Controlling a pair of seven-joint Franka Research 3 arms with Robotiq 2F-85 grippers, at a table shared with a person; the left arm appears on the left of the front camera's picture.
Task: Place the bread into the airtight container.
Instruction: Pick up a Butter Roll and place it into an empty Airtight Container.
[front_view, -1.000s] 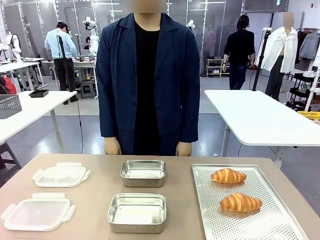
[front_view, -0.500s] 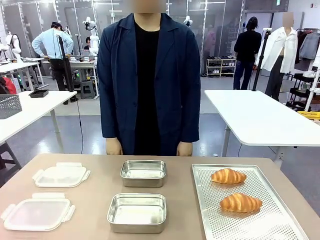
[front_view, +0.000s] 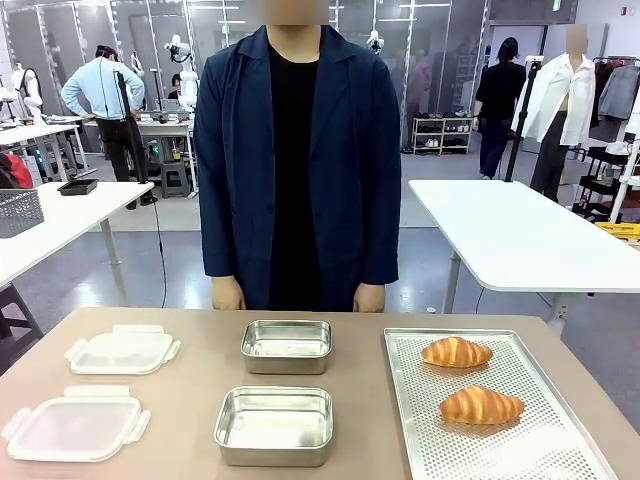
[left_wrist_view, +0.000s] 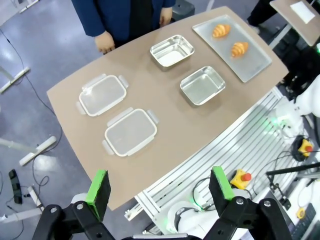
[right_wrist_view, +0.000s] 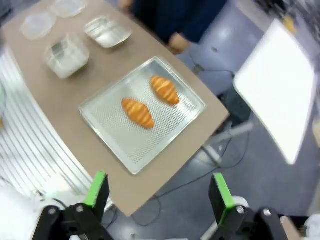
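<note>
Nothing of the task is done yet. Both pieces of bread lie on the perforated tray (front_view: 560, 420): the far croissant (front_view: 456, 352) towards the tray's back edge, and the near croissant (front_view: 481, 405) just in front of it, the two apart. Left of the tray stand two steel boxes, the far container (front_view: 287, 367) and the near container (front_view: 274, 456). Both look empty, though glare on the metal makes their bottoms hard to read. Farther left of the tray, well apart from it, lie the far lid (front_view: 122, 351) and the near lid (front_view: 73, 428), neither on a box. The left gripper (left_wrist_view: 159, 180) hangs high up, well clear of the tray, jaws spread wide with nothing between them. The right gripper (right_wrist_view: 159, 182) is equally wide and empty. The person (front_view: 295, 180) stands beyond the tray's far-left corner, arms down. The whole job remains: grasp a croissant, carry it left, and set it inside a container
</note>
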